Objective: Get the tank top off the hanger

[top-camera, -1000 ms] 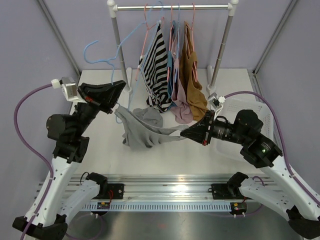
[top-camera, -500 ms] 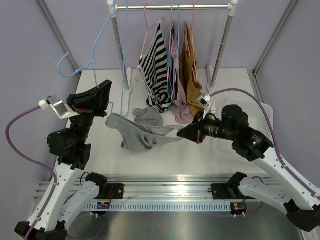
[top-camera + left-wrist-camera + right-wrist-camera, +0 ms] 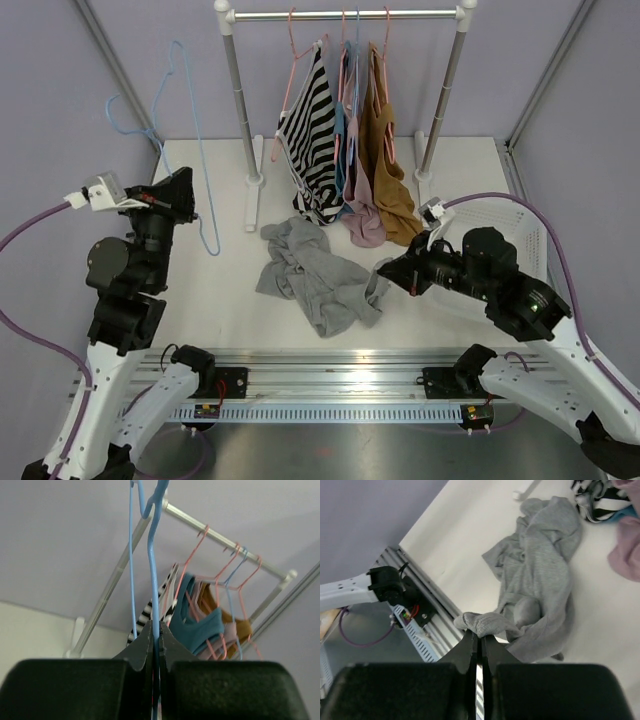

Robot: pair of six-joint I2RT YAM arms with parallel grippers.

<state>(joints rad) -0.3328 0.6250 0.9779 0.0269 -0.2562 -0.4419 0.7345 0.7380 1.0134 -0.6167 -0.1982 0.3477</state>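
Pulled grey tank top [image 3: 320, 280] free of blue hanger [image 3: 154, 570] clamped in left gripper [image 3: 185, 188]; now heaped on table [image 3: 225, 305], one fold pinched by right gripper [image 3: 384, 271]: removal seemingly done.

Grey tank top [image 3: 318, 280] crumpled on table [image 3: 225, 300]; bare blue hanger [image 3: 155, 580] upright

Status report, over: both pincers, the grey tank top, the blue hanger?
Left pincer shut on bare thin blue wire hanger. Right pincer shut on edge of crumpled grey fabric tank top, off hanger, lying on white table. Nothing in the way.
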